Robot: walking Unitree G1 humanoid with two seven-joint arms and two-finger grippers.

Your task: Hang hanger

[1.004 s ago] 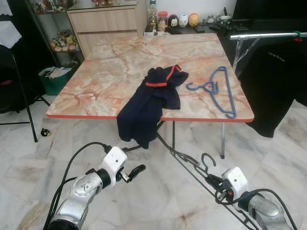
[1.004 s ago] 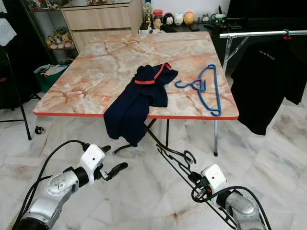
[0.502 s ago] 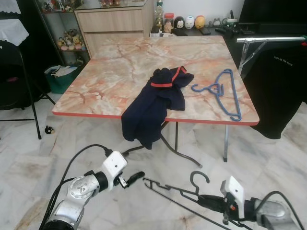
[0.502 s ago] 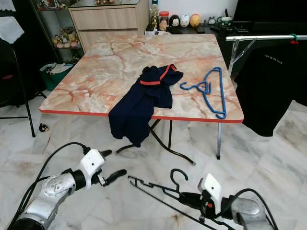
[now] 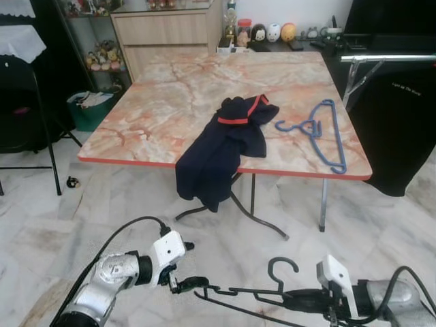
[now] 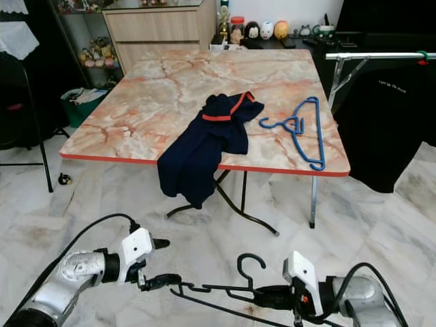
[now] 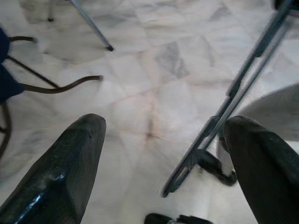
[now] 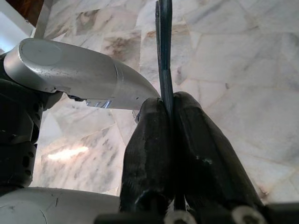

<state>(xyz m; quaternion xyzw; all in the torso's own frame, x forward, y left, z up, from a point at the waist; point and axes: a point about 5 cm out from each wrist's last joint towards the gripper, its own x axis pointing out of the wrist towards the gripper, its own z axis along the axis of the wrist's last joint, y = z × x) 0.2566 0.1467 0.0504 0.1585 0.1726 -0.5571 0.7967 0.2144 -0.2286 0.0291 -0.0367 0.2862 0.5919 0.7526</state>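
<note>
Black wire hanger point(image 5: 238, 293) lies level above the marble floor point(image 5: 41, 225), pinched at its hook end by my right claw point(image 8: 169, 109), fingers pressed together on it. My left claw point(image 7: 154, 154), fingers spread, seems to straddle its far tip. At 12 o'clock a table point(image 5: 170, 88) carries a navy shirt point(image 5: 218, 150) and blue hanger point(image 5: 320, 133).
</note>
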